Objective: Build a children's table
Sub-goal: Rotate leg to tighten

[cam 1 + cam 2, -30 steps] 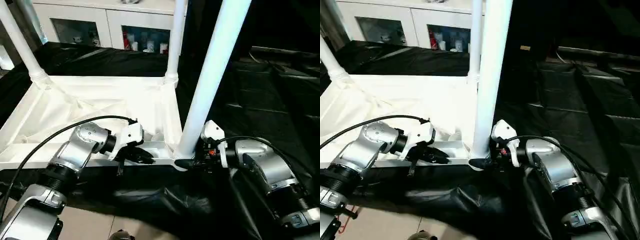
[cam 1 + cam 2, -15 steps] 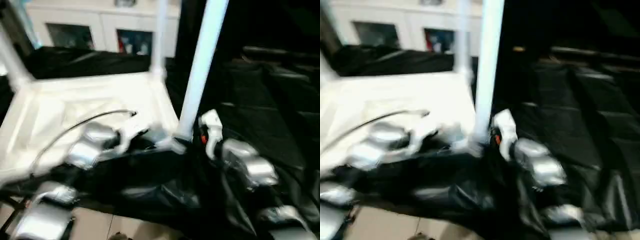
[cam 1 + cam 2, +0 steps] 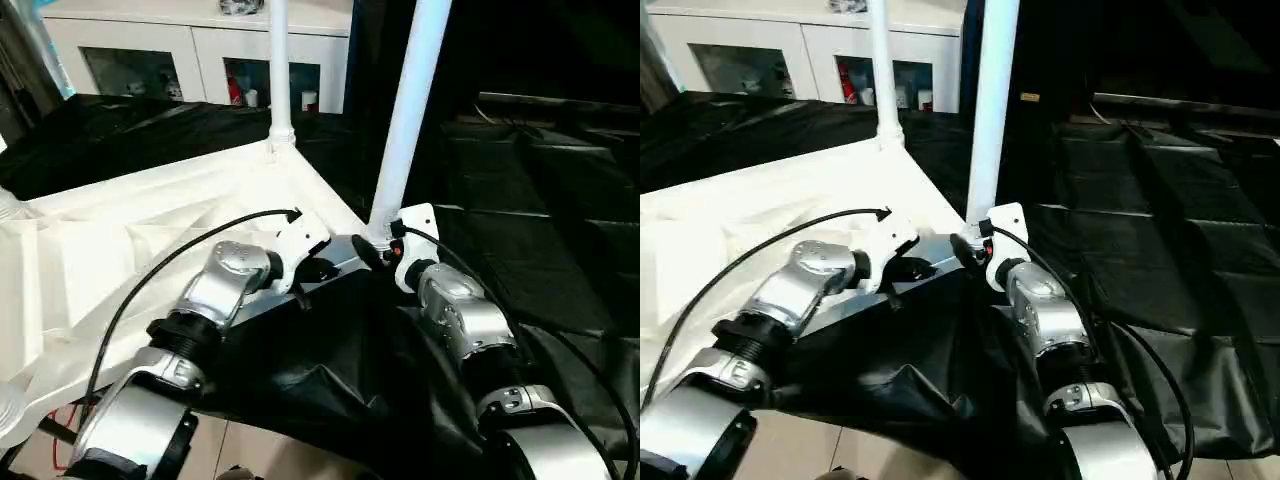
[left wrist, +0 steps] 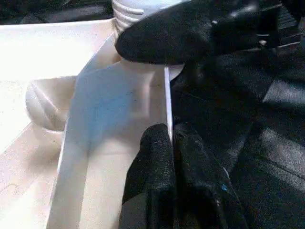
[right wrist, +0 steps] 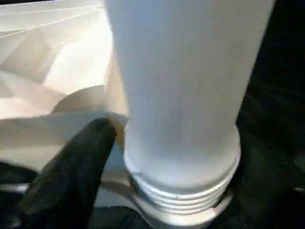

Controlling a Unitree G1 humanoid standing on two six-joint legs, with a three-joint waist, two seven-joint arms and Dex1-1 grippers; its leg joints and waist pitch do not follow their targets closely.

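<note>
the white plastic rectangular table top [image 3: 150, 230] lies upside down, ribbed underside up, on a black sheet [image 3: 520, 200] spread over a work table, in front of a white cabinet with glass doors [image 3: 190, 60]. a long white tapered tubular leg [image 3: 408, 120] stands upright in the near corner socket, its ribbed collar seated at the rim, and another white leg [image 3: 278, 70] stands in the far corner.

the left gripper [image 4: 171, 143] has its two black fingers pinched together on the thin edge wall of the table top, just beside the near socket. the right gripper [image 3: 372, 250] sits at the foot of the near leg; in the right wrist view one black finger [image 5: 71, 167] lies beside the collar, apart from it, but i cannot tell how wide its fingers stand.

judging by this, the step in hand is seating the near leg. the next move calls for the left gripper to steady the top while the right takes a firm hold low on the leg and turns or presses it home, keeping it straight so the collar does not bind.
</note>
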